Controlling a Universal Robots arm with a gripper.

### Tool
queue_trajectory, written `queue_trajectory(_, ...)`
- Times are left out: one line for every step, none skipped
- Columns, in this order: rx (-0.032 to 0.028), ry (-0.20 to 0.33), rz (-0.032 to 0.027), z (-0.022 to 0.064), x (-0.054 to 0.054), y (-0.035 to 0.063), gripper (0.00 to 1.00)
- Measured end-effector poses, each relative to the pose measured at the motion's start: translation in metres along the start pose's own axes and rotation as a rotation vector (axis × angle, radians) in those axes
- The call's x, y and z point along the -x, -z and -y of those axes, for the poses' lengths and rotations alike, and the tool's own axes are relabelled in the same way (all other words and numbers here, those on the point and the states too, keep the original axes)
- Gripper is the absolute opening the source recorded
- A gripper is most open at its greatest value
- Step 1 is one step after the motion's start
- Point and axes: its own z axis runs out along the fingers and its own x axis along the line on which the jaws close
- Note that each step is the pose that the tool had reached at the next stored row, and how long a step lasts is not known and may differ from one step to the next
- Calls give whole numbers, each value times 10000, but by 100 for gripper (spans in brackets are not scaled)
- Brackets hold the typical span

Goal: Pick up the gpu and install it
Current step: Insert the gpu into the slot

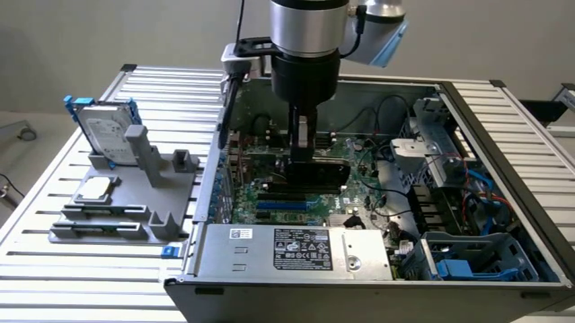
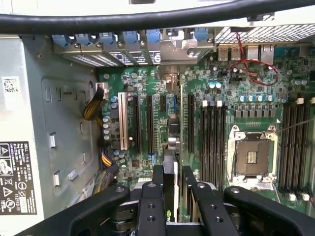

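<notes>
Exterior view first: the arm (image 1: 306,40) reaches straight down into the open computer case (image 1: 359,303), and the end effector (image 1: 303,151) is clamped on the gpu (image 1: 319,176), gripping its upper edge so the black card hangs upright on its long edge. That is how a card has to meet a slot, I'd say. It sits low over the motherboard (image 1: 359,195), with the blue slots (image 1: 280,200) just beside it toward seven o'clock. Whether its lower edge is already touching a slot I cannot tell. Off at nine o'clock from the case, on the table (image 1: 81,269), a grey holder (image 1: 117,225) keeps the other parts apart and within reach: the hard drive (image 1: 104,131) stands on end at the holder's twelve o'clock and a small silver chip (image 1: 97,190) lies flat near its middle. The power supply (image 1: 297,249) fills the case's six o'clock corner, so the card comes in from above rather than from the side. Over to the wrist view: the end effector (image 2: 173,173) looks down the length of the card, its fingers (image 2: 157,177) pressed to either face of the gpu (image 2: 170,191), which appears edge-on as a thin strip. That strip runs parallel to the long dark slots (image 2: 149,123) on the motherboard (image 2: 197,83), so the grip looks chosen for alignment. The processor socket (image 2: 252,157) lies open and well apart from the card, and a thick black cable (image 2: 147,19) arches across, clear of the work.
</notes>
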Motion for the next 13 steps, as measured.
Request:
queue_trajectory(-1, 1, 2, -4, 1, -18, 27)
queue_trajectory(0, 1, 0, -10, 1, -36, 27)
queue_trajectory(0, 1, 1, -21, 1, -54, 27)
queue_trajectory(1, 1, -1, -36, 1, -72, 27)
queue_trajectory(0, 2, 1, -56, 1, -89, 27)
queue_trajectory(-1, 2, 1, -76, 3, -107, 27)
queue_trajectory(-1, 1, 2, -94, 5, -124, 27)
queue_trajectory(-1, 1, 0, -109, 7, -141, 27)
queue_trajectory(-1, 1, 0, -116, 10, -159, 27)
queue_trajectory(-1, 1, 0, -121, 14, -177, 27)
queue_trajectory(-1, 2, 0, -122, 16, -195, 27)
queue_trajectory(-2, 2, 0, -123, 20, -213, 27)
queue_trajectory(-2, 2, 1, -125, 23, -231, 27)
